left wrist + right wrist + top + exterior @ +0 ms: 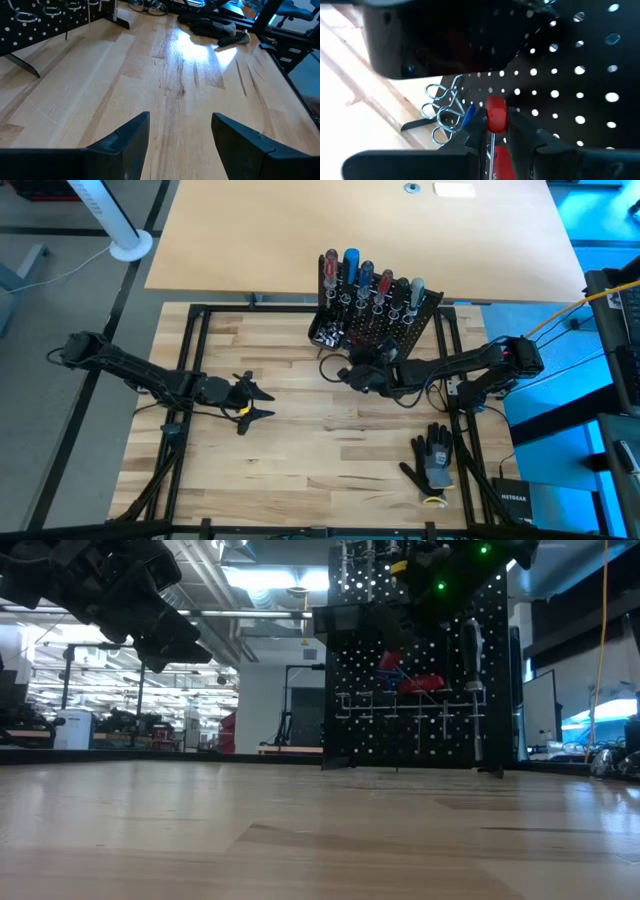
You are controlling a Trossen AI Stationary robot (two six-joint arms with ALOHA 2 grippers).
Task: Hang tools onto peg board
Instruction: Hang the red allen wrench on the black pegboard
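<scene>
Looking down from high: peg board (385,320) stands far-centre on the bench (300,430), tools (365,280) racked in it; right gripper (362,372) sits just in front, left gripper (262,402) waits mid-left. Left wrist: I see fingers (130,145) spread over bare wood. Right wrist: fingers (475,131) pinching a red-handled screwdriver (495,114) against the board.

Black-and-grey work glove (432,456) lying flat at five o'clock on the pale wooden tabletop (300,430), large tan board (300,240) at twelve o'clock, white fan base (130,248) at ten o'clock, black box (520,498) at four o'clock.
</scene>
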